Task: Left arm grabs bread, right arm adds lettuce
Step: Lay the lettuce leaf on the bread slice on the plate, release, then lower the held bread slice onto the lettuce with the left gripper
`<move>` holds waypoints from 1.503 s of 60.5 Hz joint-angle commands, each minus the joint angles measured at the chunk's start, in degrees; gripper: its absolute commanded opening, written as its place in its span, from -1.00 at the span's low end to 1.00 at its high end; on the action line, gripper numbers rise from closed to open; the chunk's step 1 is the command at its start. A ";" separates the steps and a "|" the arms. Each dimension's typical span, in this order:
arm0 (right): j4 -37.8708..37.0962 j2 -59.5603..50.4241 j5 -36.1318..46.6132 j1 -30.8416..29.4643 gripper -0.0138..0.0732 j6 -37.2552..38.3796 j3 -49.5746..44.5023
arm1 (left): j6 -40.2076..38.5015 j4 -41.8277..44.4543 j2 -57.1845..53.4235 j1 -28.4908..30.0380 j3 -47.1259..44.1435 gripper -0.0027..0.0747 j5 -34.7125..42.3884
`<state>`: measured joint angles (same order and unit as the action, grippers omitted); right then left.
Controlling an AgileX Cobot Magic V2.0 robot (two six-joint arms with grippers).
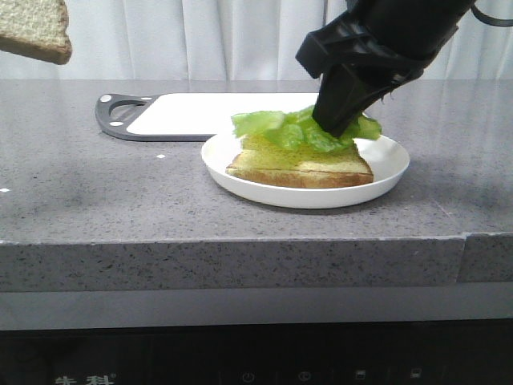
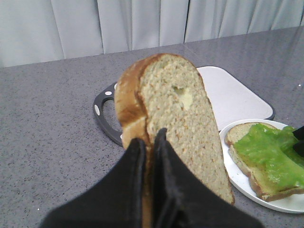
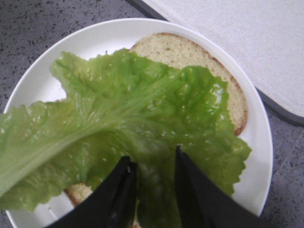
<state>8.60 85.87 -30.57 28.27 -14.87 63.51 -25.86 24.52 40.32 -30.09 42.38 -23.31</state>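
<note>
White plate (image 1: 240, 171) holds a second slice (image 1: 298, 170); cutting board (image 1: 192, 114) behind.

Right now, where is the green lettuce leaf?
The lettuce lies on the bread slice in the white plate, right of centre in the front view, just in front of the cutting board. The right gripper is at its edge.

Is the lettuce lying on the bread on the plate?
Yes. The lettuce lies spread over the slice on the plate.

Low front camera; 2 wrist views closer; all share plate (image 1: 393, 164).
</note>
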 commanded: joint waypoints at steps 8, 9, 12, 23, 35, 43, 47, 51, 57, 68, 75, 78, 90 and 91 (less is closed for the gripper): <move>0.98 -2.01 4.54 -0.03 0.27 -0.72 1.37 | -0.60 0.73 -0.21 -0.07 1.75 -0.99 3.70; 0.98 -2.07 4.62 -0.03 0.29 -0.72 1.37 | -0.60 0.73 -0.21 -0.07 1.75 -0.99 3.70; 0.98 -2.33 4.62 -0.03 0.32 -0.72 1.43 | -0.60 0.73 -0.21 -0.07 1.75 -0.99 3.56; 1.03 -7.23 5.84 -0.03 0.31 -0.72 1.43 | -0.71 -1.59 -0.21 -0.07 1.75 -0.99 3.08; 1.28 -18.31 4.57 -0.03 -0.05 -0.72 -0.76 | -0.71 -11.22 3.64 -0.07 2.93 -0.98 3.33; 1.28 -26.79 4.84 -0.03 -0.73 -0.40 -5.30 | 0.94 -18.71 9.75 -0.19 7.10 -0.98 3.21; 1.28 -31.28 4.91 -0.03 -0.84 1.52 -7.99 | 4.98 -25.11 13.75 -0.19 9.99 -0.98 3.08; 1.28 -35.25 4.60 -0.08 -0.80 2.27 -10.68 | 12.29 -35.13 17.87 -0.19 13.32 -0.98 3.08; 1.28 -40.95 2.83 -0.64 -0.80 4.49 -14.04 | 28.24 -54.28 24.13 -0.07 19.13 -0.98 1.10; 1.23 -49.08 -0.70 -1.76 -0.80 5.77 -17.34 | 52.61 -86.55 38.24 3.92 29.75 -0.98 -15.22; 1.16 -52.05 -2.09 -2.03 -0.80 5.77 -17.51 | 54.87 -89.76 46.49 4.28 34.25 -0.98 -19.08; 1.16 -52.89 -2.35 -2.03 -0.80 5.77 -17.51 | 54.87 -89.76 49.60 4.28 35.71 -0.98 -20.09; 0.50 -53.34 -3.35 -2.03 -0.80 5.77 -17.51 | 54.87 -89.76 58.16 4.42 38.81 -0.98 -23.56; 0.50 -53.34 -3.35 -2.03 -0.80 5.77 -17.51 | 54.87 -89.76 58.61 4.46 38.81 -0.98 -23.25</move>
<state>9.40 32.52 -37.61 26.65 -9.35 44.58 28.74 -61.54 99.62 -25.90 78.70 -46.30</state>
